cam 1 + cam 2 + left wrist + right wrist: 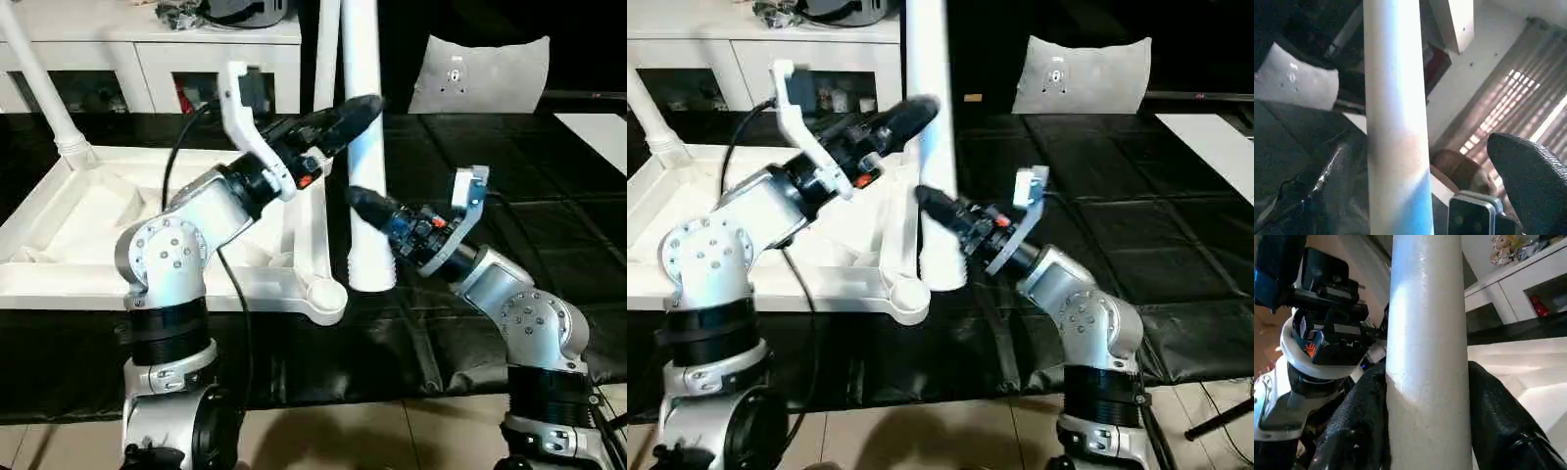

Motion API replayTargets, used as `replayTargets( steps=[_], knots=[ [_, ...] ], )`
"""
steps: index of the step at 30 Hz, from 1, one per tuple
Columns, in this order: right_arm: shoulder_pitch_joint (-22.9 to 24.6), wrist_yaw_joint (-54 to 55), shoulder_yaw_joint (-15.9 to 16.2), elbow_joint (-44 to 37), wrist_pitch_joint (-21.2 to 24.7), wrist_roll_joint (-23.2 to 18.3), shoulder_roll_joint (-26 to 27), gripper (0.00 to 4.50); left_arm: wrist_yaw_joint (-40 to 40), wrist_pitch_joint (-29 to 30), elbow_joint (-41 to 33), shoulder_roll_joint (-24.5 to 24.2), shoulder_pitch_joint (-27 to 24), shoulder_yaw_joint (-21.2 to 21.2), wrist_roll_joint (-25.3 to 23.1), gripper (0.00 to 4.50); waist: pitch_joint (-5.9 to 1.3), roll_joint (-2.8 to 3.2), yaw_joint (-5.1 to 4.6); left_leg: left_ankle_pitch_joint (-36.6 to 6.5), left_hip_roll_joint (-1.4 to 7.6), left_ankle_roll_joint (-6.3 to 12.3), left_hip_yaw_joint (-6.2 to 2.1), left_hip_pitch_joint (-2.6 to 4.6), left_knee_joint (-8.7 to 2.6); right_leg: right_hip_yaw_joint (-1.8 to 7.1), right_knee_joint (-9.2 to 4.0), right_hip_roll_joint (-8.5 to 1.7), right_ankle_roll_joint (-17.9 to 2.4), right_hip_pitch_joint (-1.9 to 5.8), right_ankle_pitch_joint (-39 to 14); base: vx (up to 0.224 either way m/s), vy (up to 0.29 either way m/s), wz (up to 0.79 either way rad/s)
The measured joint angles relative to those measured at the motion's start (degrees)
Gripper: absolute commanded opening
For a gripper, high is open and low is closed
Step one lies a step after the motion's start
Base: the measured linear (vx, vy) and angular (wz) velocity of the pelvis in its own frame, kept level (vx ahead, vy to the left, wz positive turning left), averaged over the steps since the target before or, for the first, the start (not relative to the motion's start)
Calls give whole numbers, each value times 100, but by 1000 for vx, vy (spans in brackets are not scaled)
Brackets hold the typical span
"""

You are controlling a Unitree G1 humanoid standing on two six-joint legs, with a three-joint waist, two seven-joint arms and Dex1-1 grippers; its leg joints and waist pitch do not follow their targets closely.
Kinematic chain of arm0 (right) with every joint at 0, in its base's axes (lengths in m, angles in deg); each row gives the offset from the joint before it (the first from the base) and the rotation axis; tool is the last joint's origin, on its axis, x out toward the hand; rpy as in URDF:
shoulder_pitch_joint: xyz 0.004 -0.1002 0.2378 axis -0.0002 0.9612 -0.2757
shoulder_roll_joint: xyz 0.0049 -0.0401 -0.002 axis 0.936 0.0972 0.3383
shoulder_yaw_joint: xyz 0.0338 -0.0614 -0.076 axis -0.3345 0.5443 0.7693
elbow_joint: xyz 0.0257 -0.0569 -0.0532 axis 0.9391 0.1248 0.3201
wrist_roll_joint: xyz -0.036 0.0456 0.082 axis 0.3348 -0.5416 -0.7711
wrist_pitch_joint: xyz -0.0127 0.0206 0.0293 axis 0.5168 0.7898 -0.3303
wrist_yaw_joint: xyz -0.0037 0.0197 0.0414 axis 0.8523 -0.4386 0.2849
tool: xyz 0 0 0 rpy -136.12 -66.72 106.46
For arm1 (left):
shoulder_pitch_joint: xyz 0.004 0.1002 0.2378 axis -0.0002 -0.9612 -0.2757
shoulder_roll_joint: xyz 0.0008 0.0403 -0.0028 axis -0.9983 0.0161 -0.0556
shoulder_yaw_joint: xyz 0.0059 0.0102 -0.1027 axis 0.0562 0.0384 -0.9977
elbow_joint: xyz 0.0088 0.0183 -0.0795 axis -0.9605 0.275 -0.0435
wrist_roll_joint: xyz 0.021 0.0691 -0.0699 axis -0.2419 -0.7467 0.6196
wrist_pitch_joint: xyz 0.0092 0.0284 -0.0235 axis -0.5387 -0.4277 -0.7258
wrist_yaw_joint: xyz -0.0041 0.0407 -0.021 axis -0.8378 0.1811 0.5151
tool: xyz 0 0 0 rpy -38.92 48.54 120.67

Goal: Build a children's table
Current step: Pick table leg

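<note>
The children's table top [59, 269] lies upside down on the black mat, ribbed side up. One leg [39, 83] stands in its far left corner socket. A second white leg [364, 147] is held upright just right of the near right corner socket [328, 296], its ridged lower end [370, 272] well above the mat. My right gripper [364, 204] is shut on this leg low down, both fingers [1359, 426] pressed to its sides. Higher up, my left gripper [359, 110] is open around the same leg, with its one visible finger [1533, 181] clear of the tube.
A further white tube [326, 49] rises just behind the held leg. White cabinets with glass doors [147, 54] line the back. A grey-white panel [480, 73] leans at the back right. Black mat [529, 196] stretches to the right, with tan floor [392, 441] below.
</note>
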Motion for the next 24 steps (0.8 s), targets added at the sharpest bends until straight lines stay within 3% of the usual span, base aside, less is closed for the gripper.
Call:
replayTargets(
  steps=[4, 5, 8, 9, 12, 19, 20, 24],
  knots=[
    [30, 7, 334, -173, -423, 426, -143, 186, 145, 166, -10, 30, -7, 11, 154, 450, -1, -1, -3, 0, 1, 0, -1, -11, -1, -2, -12, 0, 7, 0, 4, 0, 0, 0],
    [29, 78, 515, -214, -751, 719, -134, 186, 172, 89, -86, -18, -61, 145, 79, 450, -2, -3, -7, 0, 1, 0, -1, -11, -2, -2, -14, 0, 7, 0, 4, 0, 0, 0],
    [29, 415, 963, -197, -1577, 1488, -100, 186, 242, -387, -252, -172, -298, 710, -538, 450, -3, -4, -11, 0, 2, 0, -5, -7, -8, -7, -34, 1, 15, -2, 9, 0, 0, 0],
    [29, 565, 1133, -158, -1883, 1794, -98, 186, 268, -736, -300, -329, -392, 1105, -983, 433, -3, -4, -12, 0, 2, 0, -9, -6, -9, -9, -43, 1, 20, -2, 12, 0, 0, 0],
    [30, 841, 1354, -36, -2435, 2238, 1, 186, 448, -1254, -375, -467, -481, 1592, -1691, 414, -3, -4, -17, -2, 1, 4, -10, -24, -9, -8, -66, 1, 34, -3, 22, 0, 0, 0],
    [29, 1299, 1669, 244, -3771, 2988, 179, 186, 760, -1950, -725, -483, -714, 2003, -2269, 370, -8, -13, -24, -14, 1, 22, -2, -49, -11, -3, -72, -3, 35, -9, 22, 0, 0, 0],
    [29, 1366, 1723, 318, -3906, 3058, 208, 186, 813, -2076, -720, -486, -752, 2088, -2411, 347, -7, -16, -32, -14, 1, 22, -1, -49, -10, -3, -71, -3, 36, -9, 22, 0, 0, 0],
    [29, 1437, 1898, 534, -4158, 3261, 229, 186, 847, -2526, -645, -817, -931, 2534, -3031, 328, -7, -17, -53, -12, 1, 22, 0, -47, -9, 1, -68, -3, 36, -9, 22, 0, 0, 0]
  ],
)
